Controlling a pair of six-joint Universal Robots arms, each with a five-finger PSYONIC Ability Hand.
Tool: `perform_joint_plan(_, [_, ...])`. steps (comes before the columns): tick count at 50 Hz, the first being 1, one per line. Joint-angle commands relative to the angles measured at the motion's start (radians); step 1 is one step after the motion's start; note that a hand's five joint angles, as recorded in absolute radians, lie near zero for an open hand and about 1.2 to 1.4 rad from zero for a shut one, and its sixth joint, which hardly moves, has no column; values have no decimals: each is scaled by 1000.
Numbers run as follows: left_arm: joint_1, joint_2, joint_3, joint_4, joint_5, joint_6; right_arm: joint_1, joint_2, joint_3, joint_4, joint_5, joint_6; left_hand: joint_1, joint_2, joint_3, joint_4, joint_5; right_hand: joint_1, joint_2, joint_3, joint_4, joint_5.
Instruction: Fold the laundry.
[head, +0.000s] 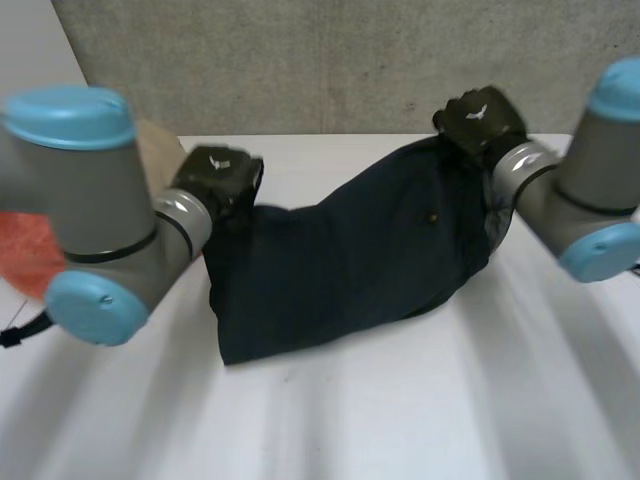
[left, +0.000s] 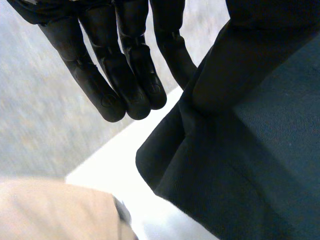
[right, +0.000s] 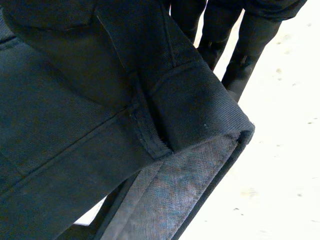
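A dark navy garment (head: 350, 260), trousers by its waistband, lies across the middle of the white table (head: 400, 420). My left hand (head: 215, 175) is at its far left corner and my right hand (head: 478, 120) at its far right corner, both holding the far edge up. In the left wrist view the fingers (left: 125, 75) are straight, and the garment (left: 250, 150) hangs from beside them at the thumb. In the right wrist view the waistband (right: 195, 115), with grey lining, hangs from the palm in front of the fingers (right: 250, 40).
A tan item (head: 160, 150) lies on the table behind my left hand, and appears at the bottom left in the left wrist view. Something orange-red (head: 25, 250) sits at the table's left edge. A grey wall (head: 330, 60) stands behind the table.
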Motion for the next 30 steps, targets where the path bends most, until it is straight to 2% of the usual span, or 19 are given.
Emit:
perform_joint_plan(1, [27,-196,170,-50,-113,9,20,236,-125,-210,84,-2,24,-16,-7,-13,25,-684,-752,-760,-768,-730])
perform_joint_plan(2, [27,-199,185,-53,-127,9,26,240,-127,-234,101,-1,-132,-171,-163,-169,-131,-907,-976,-984,-991,-954])
perform_joint_plan(3, [27,-199,196,-58,-141,10,33,239,-126,-253,120,1,-281,-321,-313,-318,-280,-939,-1008,-1015,-1023,-985])
perform_joint_plan(4, [27,-193,208,-71,-164,13,43,224,-113,-279,161,2,-559,-599,-590,-596,-558,-939,-1008,-1015,-1023,-985])
perform_joint_plan(6, [25,-173,204,-79,-176,12,51,191,-87,-282,210,12,-763,-803,-795,-800,-762,-939,-1008,-1015,-1023,-985])
perform_joint_plan(9, [24,-97,173,-78,-173,7,56,64,8,-256,281,36,-917,-956,-948,-954,-916,-939,-1008,-1015,-1023,-985])
perform_joint_plan(14, [13,61,14,-55,-143,19,45,-155,173,-138,253,52,-911,-951,-943,-948,-910,-939,-1008,-1015,-1023,-985])
perform_joint_plan(18, [-19,158,-141,-41,-101,49,24,-243,273,32,148,42,-809,-848,-840,-846,-808,-887,-955,-963,-970,-933])
perform_joint_plan(20, [-53,184,-221,-38,-85,59,7,-255,316,138,82,35,-736,-775,-767,-773,-735,-758,-826,-834,-842,-804])
perform_joint_plan(24, [-116,181,-310,-23,-86,59,-29,-237,374,264,14,22,-606,-646,-637,-643,-605,-567,-635,-643,-651,-613])
perform_joint_plan(26, [-136,169,-330,-13,-92,58,-39,-217,394,278,-4,15,-600,-640,-631,-637,-599,-537,-605,-613,-621,-583])
perform_joint_plan(30, [-170,100,-340,16,-120,59,-62,-159,437,198,-29,13,-620,-660,-652,-657,-620,-534,-602,-610,-618,-580])
